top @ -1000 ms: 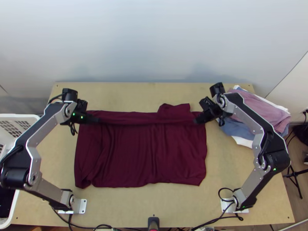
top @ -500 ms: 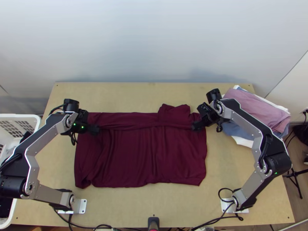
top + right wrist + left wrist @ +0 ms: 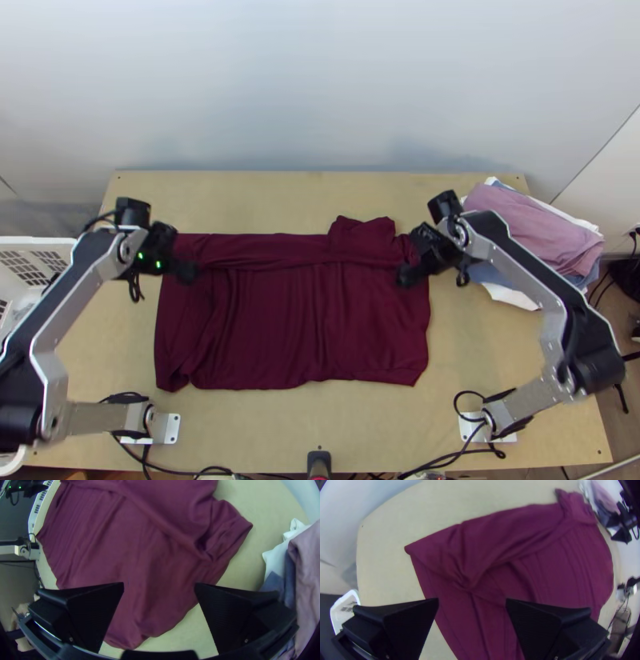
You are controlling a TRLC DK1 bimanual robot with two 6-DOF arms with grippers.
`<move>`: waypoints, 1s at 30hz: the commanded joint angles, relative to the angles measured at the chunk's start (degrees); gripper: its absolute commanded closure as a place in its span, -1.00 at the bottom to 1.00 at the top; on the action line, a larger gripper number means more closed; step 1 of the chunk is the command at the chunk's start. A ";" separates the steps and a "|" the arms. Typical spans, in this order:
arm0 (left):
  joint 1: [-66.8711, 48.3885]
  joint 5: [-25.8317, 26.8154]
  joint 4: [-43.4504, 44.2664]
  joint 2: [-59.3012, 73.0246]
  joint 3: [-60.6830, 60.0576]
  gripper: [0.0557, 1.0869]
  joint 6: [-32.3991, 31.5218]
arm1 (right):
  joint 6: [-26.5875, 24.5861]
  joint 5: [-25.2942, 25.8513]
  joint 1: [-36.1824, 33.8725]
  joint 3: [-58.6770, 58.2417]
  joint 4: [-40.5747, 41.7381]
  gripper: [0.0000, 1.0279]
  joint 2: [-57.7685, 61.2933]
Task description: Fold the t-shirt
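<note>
The dark red t-shirt point(image 3: 296, 320) lies on the table with a band folded over along its far side and a raised bunch near that side's right part. In the top view my left gripper point(image 3: 186, 272) is over the shirt's far left part, and my right gripper point(image 3: 406, 274) over its far right part. The left wrist view shows the left gripper point(image 3: 472, 600) open above the cloth point(image 3: 506, 546), nothing between its fingers. Wide open too, the right gripper point(image 3: 159, 584) is above the shirt's side edge in the right wrist view, holding no cloth.
Several folded garments point(image 3: 528, 232) in pink, blue and white are piled at the table's right side. A white basket point(image 3: 32, 248) stands off the left edge. Bare wood point(image 3: 264, 200) runs along the table's far side and in front of the shirt.
Both grippers have let go of the folded band, which now lies flatter on the shirt. Both have come slightly nearer the table's near edge, the left also a little to the left.
</note>
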 commanded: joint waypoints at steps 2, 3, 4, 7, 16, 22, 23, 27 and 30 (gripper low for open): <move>-10.80 -6.60 -8.17 -13.18 -8.95 -0.89 14.90 | -2.35 0.77 6.02 -9.54 -3.64 -0.89 -11.46; -13.26 -6.86 -9.66 -14.41 -9.74 -0.89 15.60 | -2.52 0.68 6.99 -11.12 -3.64 -0.89 -12.52; -15.81 -7.56 -11.07 -15.46 -10.27 -0.89 16.75 | -2.61 0.77 8.04 -12.70 -3.64 -0.89 -13.13; -21.88 -8.97 -14.41 -17.48 -9.83 -0.89 18.15 | -3.67 1.56 11.73 -16.31 -3.91 -0.89 -14.10; -32.86 -8.88 -19.77 -17.57 -10.80 -0.84 17.36 | -3.40 1.73 19.03 -18.68 -6.19 -0.89 -16.65; -38.93 -10.55 -20.30 -21.35 -16.86 -0.85 15.43 | -3.84 1.91 22.46 -22.99 -6.19 -0.90 -18.76; -39.72 -10.55 -21.00 -21.97 -17.74 -0.85 14.46 | -3.75 1.91 23.42 -23.43 -6.19 -0.90 -19.46; -45.34 -12.05 -21.70 -25.83 -21.61 -0.85 10.33 | -3.32 3.93 26.23 -25.89 -6.19 -0.90 -21.31; -47.80 -13.37 -20.21 -26.71 -23.37 -0.85 7.69 | -1.65 6.31 29.31 -28.17 -5.23 -0.90 -22.10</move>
